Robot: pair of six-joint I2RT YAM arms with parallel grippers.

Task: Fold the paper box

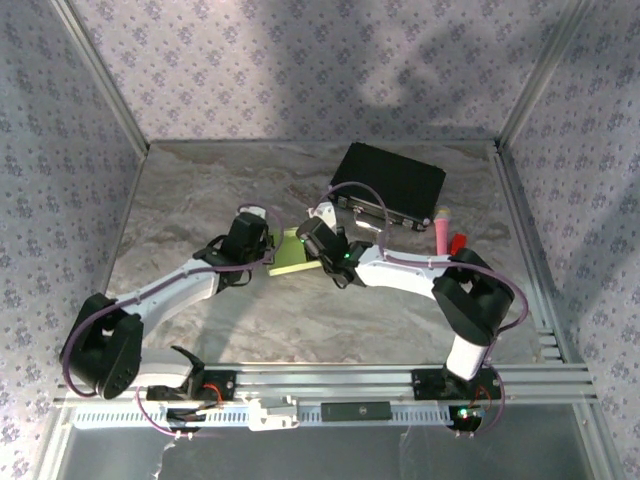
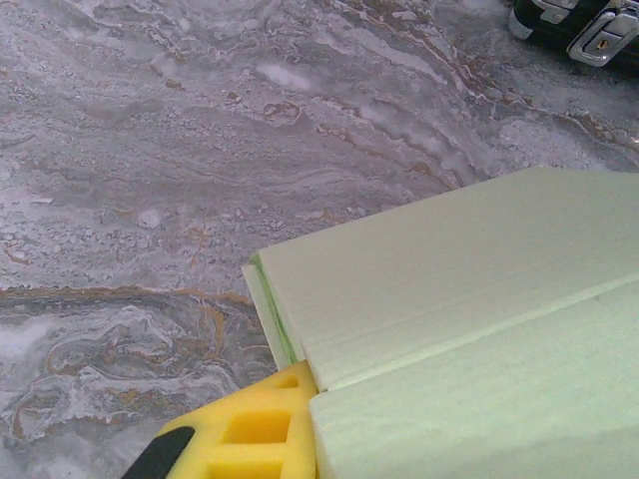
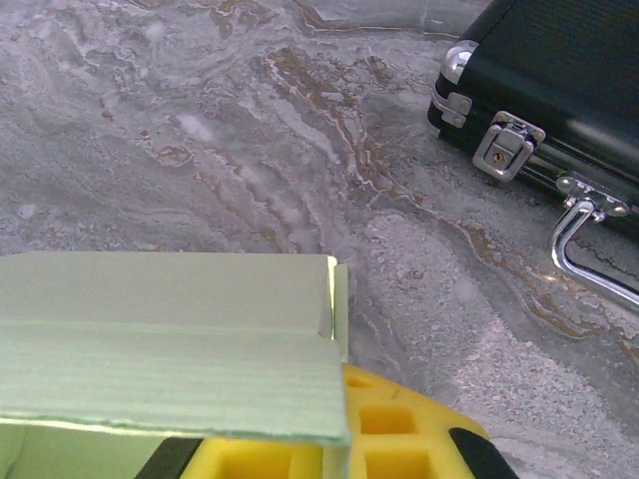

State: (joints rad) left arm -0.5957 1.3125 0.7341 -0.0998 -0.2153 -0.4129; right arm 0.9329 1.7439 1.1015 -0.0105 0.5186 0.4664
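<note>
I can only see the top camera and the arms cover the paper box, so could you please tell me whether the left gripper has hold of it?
Observer: In the left wrist view the left gripper looks closed on a corner of the paper box, with one yellow finger showing beside the card.
Operator: Thank you. And the right one?
Observer: The right gripper looks closed on a box edge too. A folded-over panel there leaves the inside showing beneath it.
Operator: Is the black case latched?
Observer: Its silver latch lies flat against its side, so it looks fastened.
</note>
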